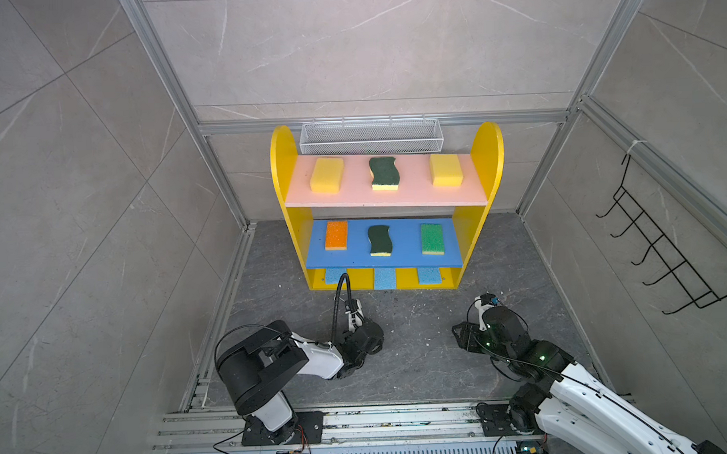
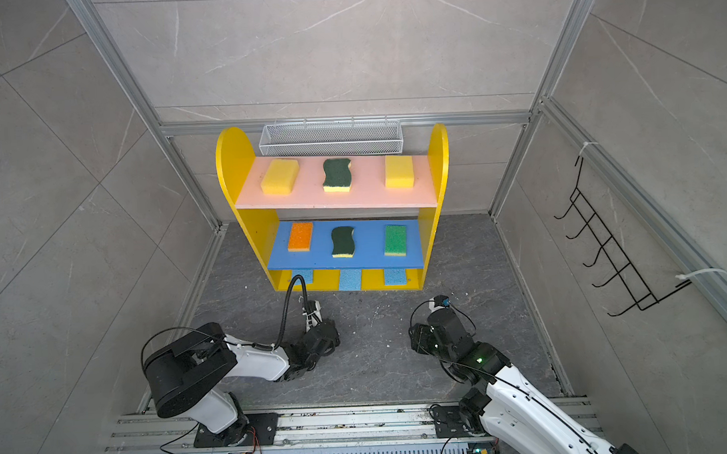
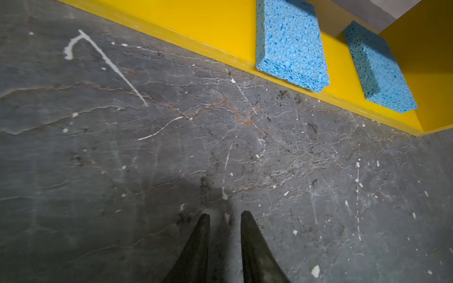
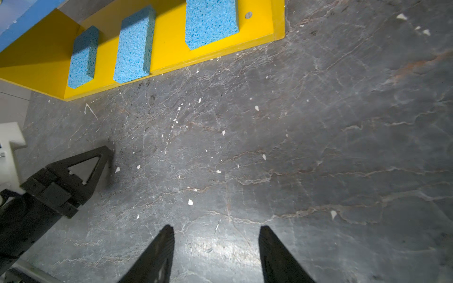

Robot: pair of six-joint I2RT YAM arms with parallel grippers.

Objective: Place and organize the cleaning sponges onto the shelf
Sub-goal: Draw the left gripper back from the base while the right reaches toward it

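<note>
Shelf: the yellow unit [image 1: 282,156] with rounded side panels is standing at the back of the dark desk [image 1: 420,359], against the rear wall.
Pink upper board [image 1: 410,193]: it is carrying two thick yellow blocks [image 1: 326,175] [image 1: 446,170] with a wavy dark-green scourer [image 1: 384,172] between them, all well apart.
Blue lower board [image 1: 404,239]: the orange-topped sponge [image 1: 336,235], a second dark-green scourer [image 1: 379,240] and the bright-green-topped sponge [image 1: 432,238] are lying in a row, evenly spaced.
Yellow bottom board [image 1: 363,280]: three thin light-blue sponges [image 1: 334,275] [image 1: 385,278] [image 1: 429,275] are lying flat; the middle one is poking over the front lip.
Textures: the blue sponges are showing coarse open pores; the boards are looking smooth and matte; the desk is veined like stone and flecked with pale crumbs.
Open room: bare desk is lying between the shelf front and both arms.
Left gripper [image 3: 225,215]: it is hovering over bare desk near the shelf's front, jaws close together with a narrow gap, holding nothing.
Right gripper [image 4: 215,230]: it is hanging about half open over bare desk, holding nothing.
Surroundings: a white mesh basket [image 1: 369,136] is hanging behind the shelf; a black hook rack [image 1: 662,242] is hanging on the right wall.
</note>
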